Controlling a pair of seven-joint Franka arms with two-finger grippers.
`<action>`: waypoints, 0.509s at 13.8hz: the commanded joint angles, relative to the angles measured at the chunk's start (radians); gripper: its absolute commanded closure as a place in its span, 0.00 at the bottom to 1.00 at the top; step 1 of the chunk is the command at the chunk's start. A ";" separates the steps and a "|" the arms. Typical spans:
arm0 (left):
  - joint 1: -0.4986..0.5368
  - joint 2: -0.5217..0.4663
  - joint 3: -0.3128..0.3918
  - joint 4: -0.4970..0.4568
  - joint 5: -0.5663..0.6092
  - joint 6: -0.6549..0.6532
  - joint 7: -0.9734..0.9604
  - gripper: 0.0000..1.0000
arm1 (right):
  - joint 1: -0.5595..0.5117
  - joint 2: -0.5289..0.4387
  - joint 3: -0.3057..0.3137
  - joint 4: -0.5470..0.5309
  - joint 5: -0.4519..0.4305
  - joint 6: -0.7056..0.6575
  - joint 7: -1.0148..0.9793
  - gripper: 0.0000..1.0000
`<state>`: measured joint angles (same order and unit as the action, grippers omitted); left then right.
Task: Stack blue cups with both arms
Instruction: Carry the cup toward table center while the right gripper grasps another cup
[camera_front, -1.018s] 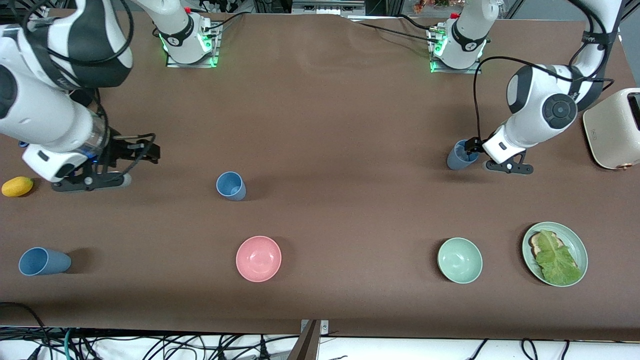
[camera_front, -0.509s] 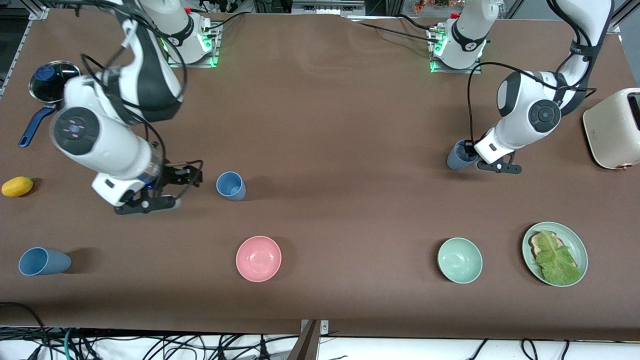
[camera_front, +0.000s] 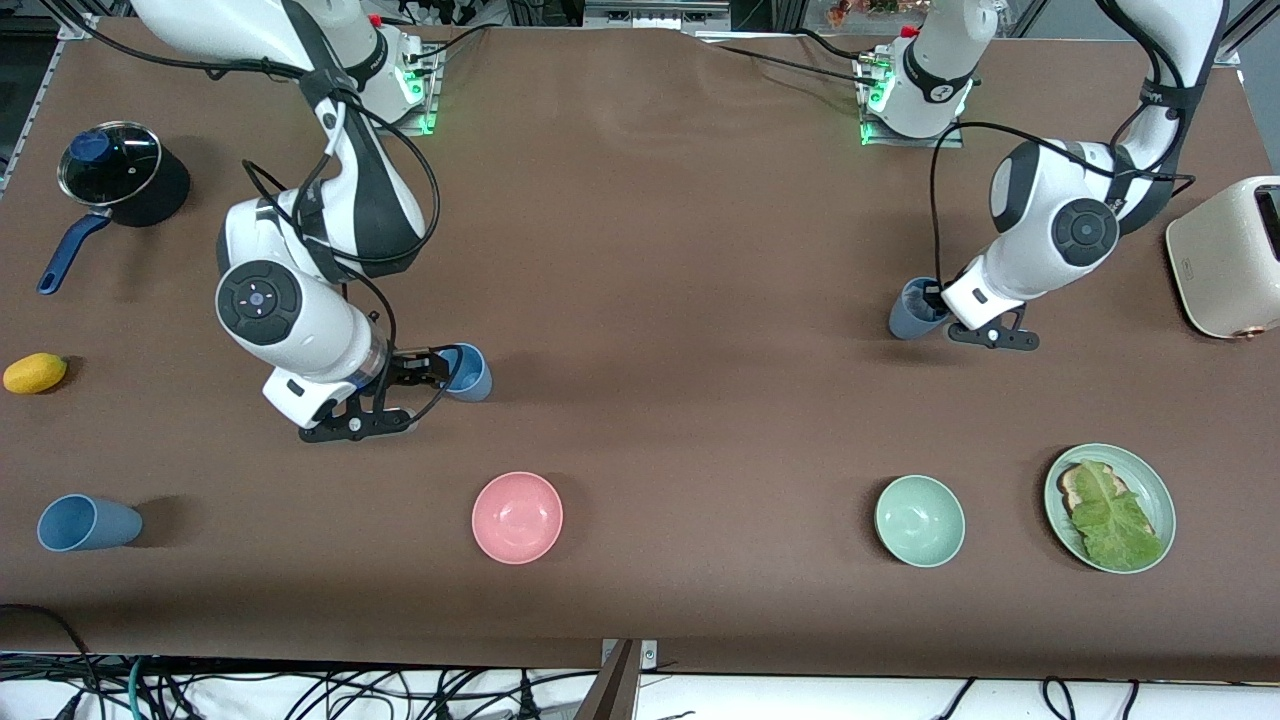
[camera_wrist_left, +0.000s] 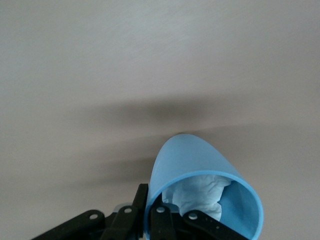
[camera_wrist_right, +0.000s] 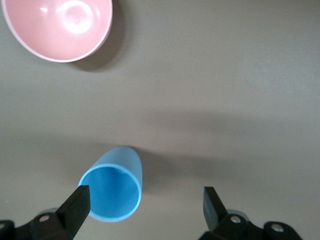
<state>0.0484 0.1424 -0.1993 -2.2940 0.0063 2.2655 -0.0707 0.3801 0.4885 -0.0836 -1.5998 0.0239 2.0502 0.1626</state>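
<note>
Left gripper: jaws clamped on the rim of the slate blue cup, a tapered matte tumbler standing on the brown counter near the cream toaster; crumpled white paper lies inside it. Right gripper: jaws spread apart at the light blue cup, upright, farther from the camera than the glossy pink bowl. A third blue cup stands upright toward the right arm's end

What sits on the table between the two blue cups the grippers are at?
Nothing: in the front view the brown cloth is bare between the light blue cup at the right gripper and the slate blue cup at the left gripper.
</note>
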 joint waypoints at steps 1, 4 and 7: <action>-0.012 0.002 -0.165 0.095 -0.074 -0.063 -0.208 1.00 | 0.005 -0.011 -0.007 -0.141 0.014 0.190 0.008 0.00; -0.037 0.127 -0.325 0.204 -0.086 -0.052 -0.468 1.00 | 0.005 -0.013 -0.007 -0.189 0.046 0.248 0.008 0.00; -0.175 0.284 -0.342 0.378 -0.071 -0.020 -0.696 1.00 | 0.006 -0.019 -0.007 -0.203 0.073 0.243 0.008 0.00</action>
<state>-0.0562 0.2801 -0.5485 -2.0682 -0.0585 2.2428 -0.6557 0.3806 0.5001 -0.0868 -1.7702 0.0740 2.2867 0.1628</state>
